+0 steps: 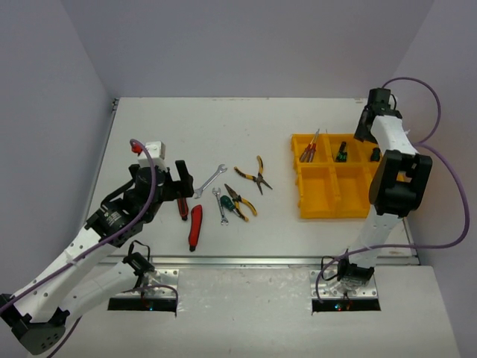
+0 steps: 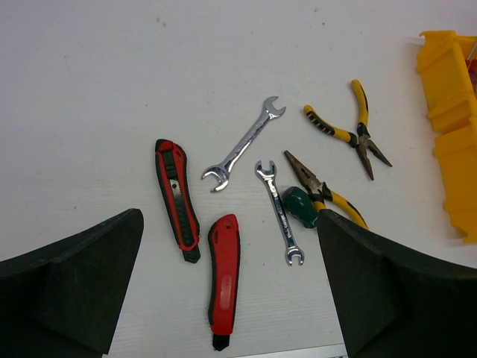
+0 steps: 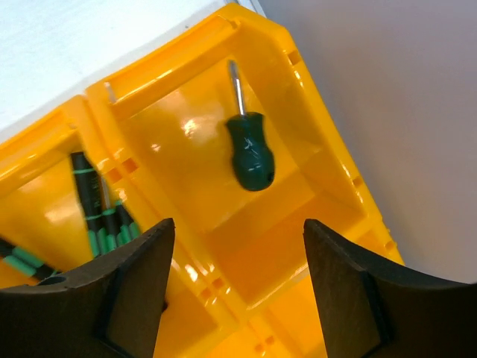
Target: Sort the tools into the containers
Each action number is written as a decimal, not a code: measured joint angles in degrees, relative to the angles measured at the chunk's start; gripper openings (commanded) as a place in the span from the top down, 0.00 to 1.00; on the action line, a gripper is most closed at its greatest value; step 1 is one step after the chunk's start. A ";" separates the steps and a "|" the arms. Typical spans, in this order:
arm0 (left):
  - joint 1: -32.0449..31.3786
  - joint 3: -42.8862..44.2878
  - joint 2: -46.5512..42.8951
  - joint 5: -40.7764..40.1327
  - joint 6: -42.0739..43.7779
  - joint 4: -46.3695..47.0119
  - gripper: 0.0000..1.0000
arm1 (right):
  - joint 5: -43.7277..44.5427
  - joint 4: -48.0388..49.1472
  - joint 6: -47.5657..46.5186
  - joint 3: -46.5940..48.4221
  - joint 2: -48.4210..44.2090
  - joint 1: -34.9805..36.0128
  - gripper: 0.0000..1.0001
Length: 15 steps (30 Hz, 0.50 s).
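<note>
Tabletop (image 1: 186,127) white; walls (image 1: 246,45) seemingly pale grey; tools (image 1: 210,180) loose mid-table; yellow tray (image 1: 328,211) right; left fingers (image 2: 67,283) spread; right fingers (image 3: 134,291) spread.

White shells and black joint housings cover the left arm (image 1: 56,274) and right arm (image 1: 389,133); a purple cable (image 1: 408,78) trails along each. The left end effector (image 1: 162,183) and right end effector (image 3: 237,246) have broad black fingers.

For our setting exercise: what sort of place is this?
Likely a robotics lab bench: left arm and right arm bolted to a white table, plain walls around, hand tools beside a yellow organiser tray.
</note>
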 measured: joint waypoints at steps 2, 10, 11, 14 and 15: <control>0.06 0.00 -0.05 0.07 0.02 0.00 0.00 | -0.87 -0.79 0.35 0.00 -1.84 0.87 0.28; 0.87 0.00 -1.29 -3.03 -0.80 -0.21 0.00 | -6.23 0.26 -0.13 -8.06 -17.66 19.41 0.26; 1.15 0.00 -1.72 -3.85 -1.11 -0.26 0.00 | -8.37 1.35 -0.31 -10.41 -20.45 24.44 0.27; 1.62 0.00 -3.33 -5.52 -1.71 -0.37 0.00 | -16.23 4.95 -0.25 -16.82 -25.44 37.37 0.30; 1.67 0.00 -4.03 -6.01 -1.88 -0.39 0.00 | -18.58 5.92 0.12 -18.73 -26.09 41.38 0.31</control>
